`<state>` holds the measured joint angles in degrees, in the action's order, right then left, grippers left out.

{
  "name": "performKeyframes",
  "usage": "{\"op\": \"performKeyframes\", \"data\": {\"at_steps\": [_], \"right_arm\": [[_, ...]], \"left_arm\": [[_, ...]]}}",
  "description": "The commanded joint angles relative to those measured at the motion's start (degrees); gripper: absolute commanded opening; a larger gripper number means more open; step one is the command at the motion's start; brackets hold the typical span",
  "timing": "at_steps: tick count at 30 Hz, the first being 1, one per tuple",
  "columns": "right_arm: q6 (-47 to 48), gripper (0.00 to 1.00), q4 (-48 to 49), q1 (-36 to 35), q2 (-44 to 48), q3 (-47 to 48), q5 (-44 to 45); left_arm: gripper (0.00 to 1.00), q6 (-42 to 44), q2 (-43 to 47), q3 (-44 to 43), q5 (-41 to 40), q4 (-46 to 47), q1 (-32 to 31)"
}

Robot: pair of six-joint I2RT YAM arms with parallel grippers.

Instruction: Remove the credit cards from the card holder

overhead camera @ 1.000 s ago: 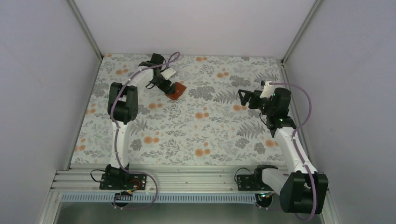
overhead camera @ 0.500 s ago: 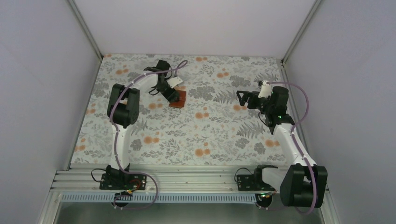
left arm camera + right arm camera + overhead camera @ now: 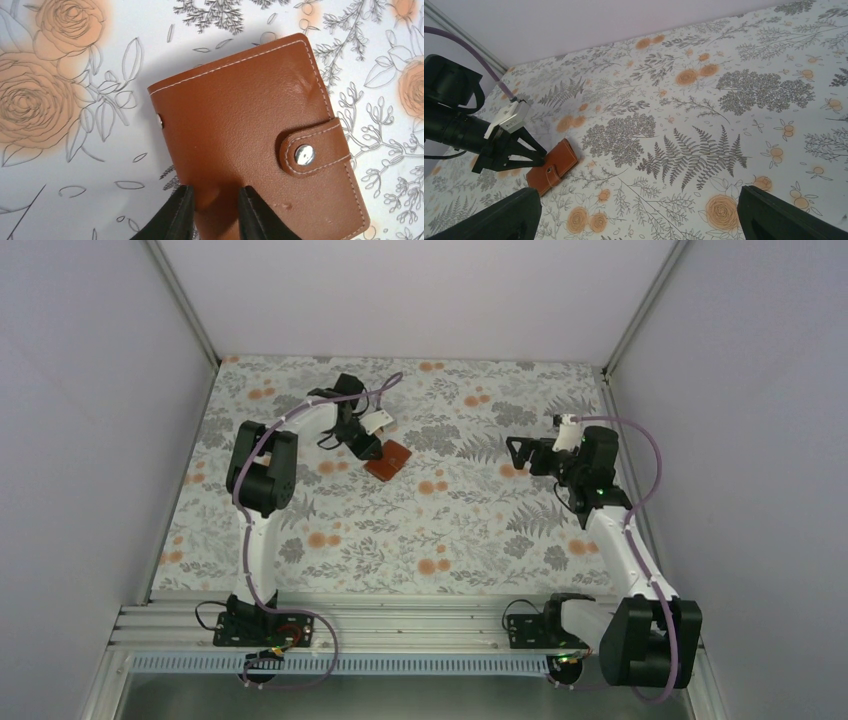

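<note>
Your left gripper [image 3: 215,196] has its fingers standing close together at the spine edge of the card holder [image 3: 250,130]. A narrow strip of brown leather shows between them. You cannot tell from these views whether they bite on the leather or only rest against it.

The holder lies closed on the flowered table [image 3: 75,175], left of centre and toward the far side. Its strap [image 3: 312,150] is folded over the open edge and fastened by a metal snap [image 3: 304,154]. None of the credit cards shows yet; judge them to be inside.

Expect the holder to be light and easy to shove across the cloth. The smooth leather will probably slip under hard fingertips, and the soft covers will flex, not lever. Once the snap is undone, the two halves will likely flop apart.

Take your hold at the folded spine, opposite the strap, where the holder is likely stiffest. That also leaves the strap free to be worked.

Far across the table, your right gripper [image 3: 639,200] faces the holder from well apart. Its fingers are spread wide and hold nothing, so it looks free to work the strap.
</note>
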<state>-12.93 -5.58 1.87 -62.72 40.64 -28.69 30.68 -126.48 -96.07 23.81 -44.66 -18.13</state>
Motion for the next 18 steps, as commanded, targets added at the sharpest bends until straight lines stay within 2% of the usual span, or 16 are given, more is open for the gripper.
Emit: {"op": "performKeyframes", "data": {"at_steps": [1,3,10,14,18], "right_arm": [[0.1,0.99,-1.1,-0.5,1.5,2.2,-3.3],[-0.5,0.99,-1.1,-0.5,1.6,2.2,-5.3],[-4.5,0.99,-2.0,-1.9,0.9,1.6,-6.6],[-11.8,0.99,-0.3,-8.7,-5.7,1.2,-7.4],[-15.2,0.97,1.8,-16.8,-17.2,4.6,-9.9]], "left_arm": [[0.14,0.7,-0.5,2.4,2.7,-2.8,-0.5],[0.03,0.3,-0.8,2.8,2.9,-2.5,-0.5],[0.02,-0.7,-0.8,5.1,4.9,-0.9,-0.5],[0.02,-1.9,-0.1,8.7,5.1,1.0,-0.9],[0.02,-2.4,1.1,12.9,6.8,2.6,-1.1]]}}
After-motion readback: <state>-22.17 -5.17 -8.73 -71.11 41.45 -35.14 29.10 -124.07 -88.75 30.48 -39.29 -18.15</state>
